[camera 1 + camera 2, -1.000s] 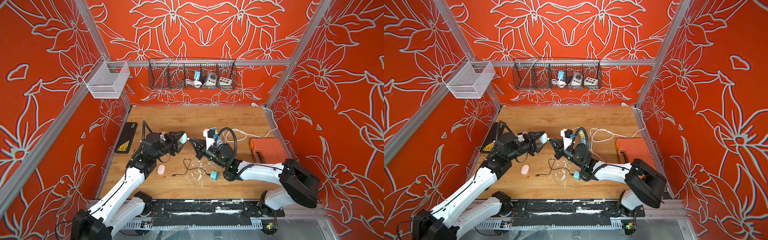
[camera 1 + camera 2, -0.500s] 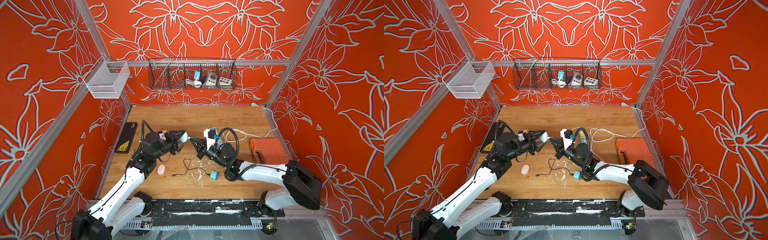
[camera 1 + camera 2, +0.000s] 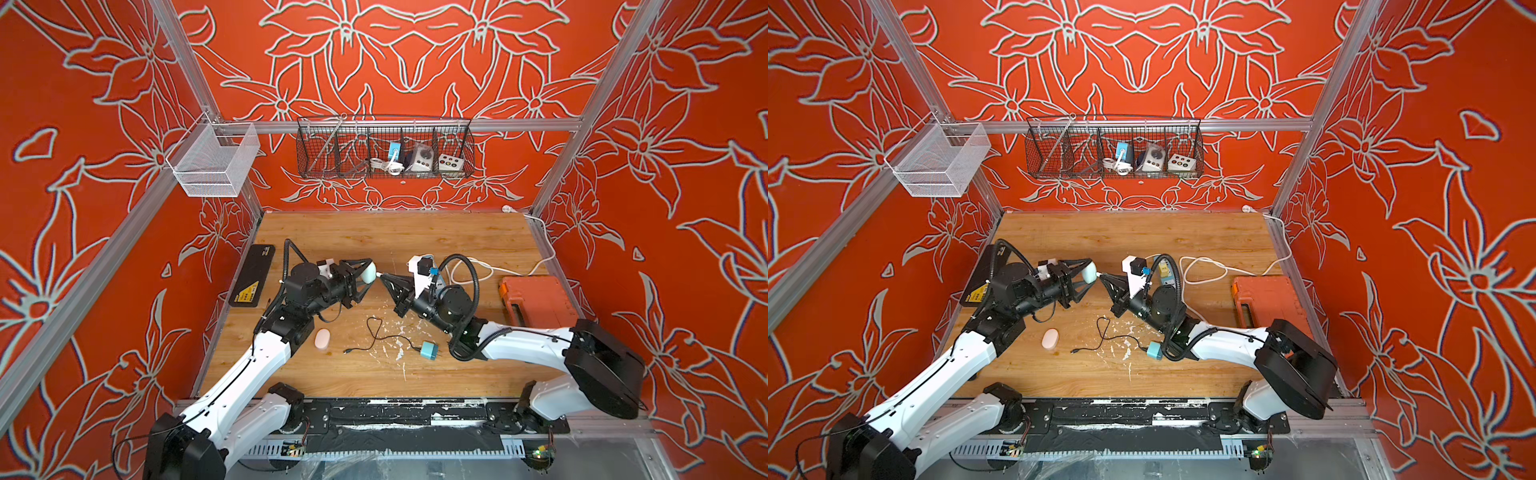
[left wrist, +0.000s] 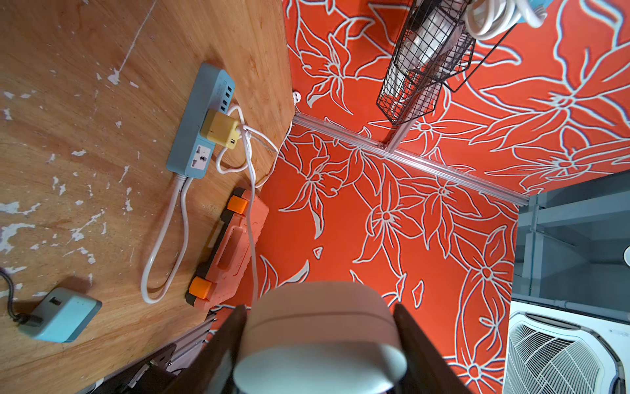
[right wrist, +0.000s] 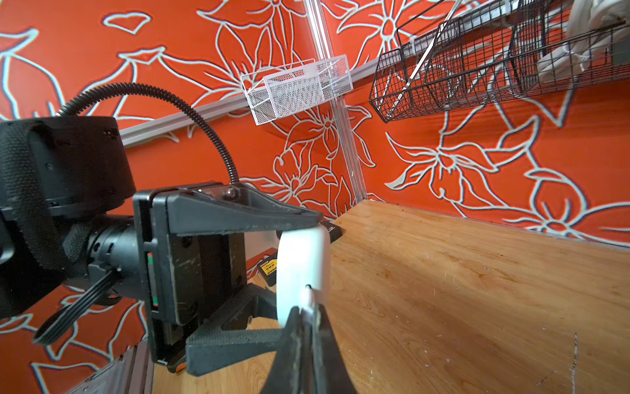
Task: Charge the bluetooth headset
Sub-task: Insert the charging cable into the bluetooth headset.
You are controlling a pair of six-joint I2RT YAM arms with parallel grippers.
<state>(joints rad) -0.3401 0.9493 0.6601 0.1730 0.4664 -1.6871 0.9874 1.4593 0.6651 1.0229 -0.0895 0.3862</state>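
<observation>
The bluetooth headset [image 3: 368,274] [image 3: 1089,274] is a white rounded charging case held off the table, with my left gripper [image 4: 320,341] shut on its two sides. In the left wrist view it fills the gap between the dark fingers [image 4: 221,348]. My right gripper [image 5: 306,317] [image 3: 383,277] is shut on a small white plug [image 5: 308,300]. The plug's tip meets the small dark port on the case's end [image 5: 303,266]. Both grippers face each other above the middle of the table.
A white oval pod [image 3: 322,338], a black cable [image 3: 376,332] and a blue charger [image 3: 429,351] lie on the wood. A blue power strip [image 4: 201,122] with a yellow adapter [image 4: 221,129], an orange case [image 3: 536,301] and a black box [image 3: 253,280] lie nearby.
My right gripper's tip has hardly moved. The left gripper and the case have hardly moved.
</observation>
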